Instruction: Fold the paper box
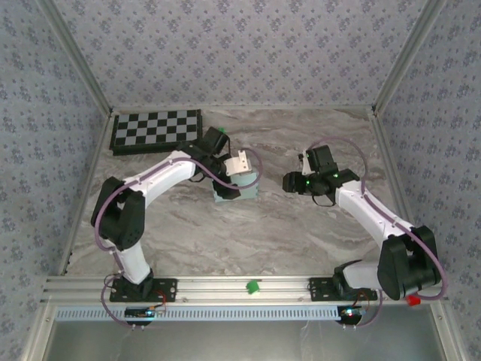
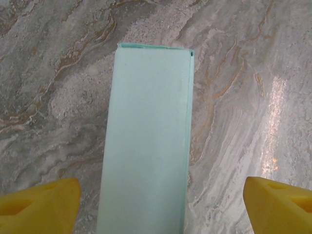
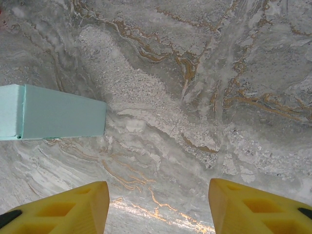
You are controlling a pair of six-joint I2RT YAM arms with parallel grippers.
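Grey marbled table (image 1: 301, 233) with tan veins, glossy enough to catch a streak of light. Boxed in at the back and both sides by pale walls (image 1: 248, 53) printed with small flowers, metal posts in the corners. At the far left corner, a black-and-white checkerboard (image 1: 156, 129) lying flat. Along the near edge, a metal rail (image 1: 225, 289) carrying both arm bases, a small green block (image 1: 253, 286) between them.

Near the middle of the table, somewhat left, the paper box (image 1: 234, 192): pale blue-green, closed up into a long rectangular shape, standing tall on the marble, narrow side up.

Left arm bent up from its base and reaching forward and right, left gripper (image 1: 239, 173) pointed down directly over the box. Yellow fingers (image 2: 41, 204) spread wide, one on each side of the box, bare table between card and each finger; gripping nothing.

Right arm reaching forward and left, right gripper (image 1: 293, 183) low over the table, to the right of the box. Its fingers (image 3: 253, 204) moderately apart with bare marble between; holding nothing.
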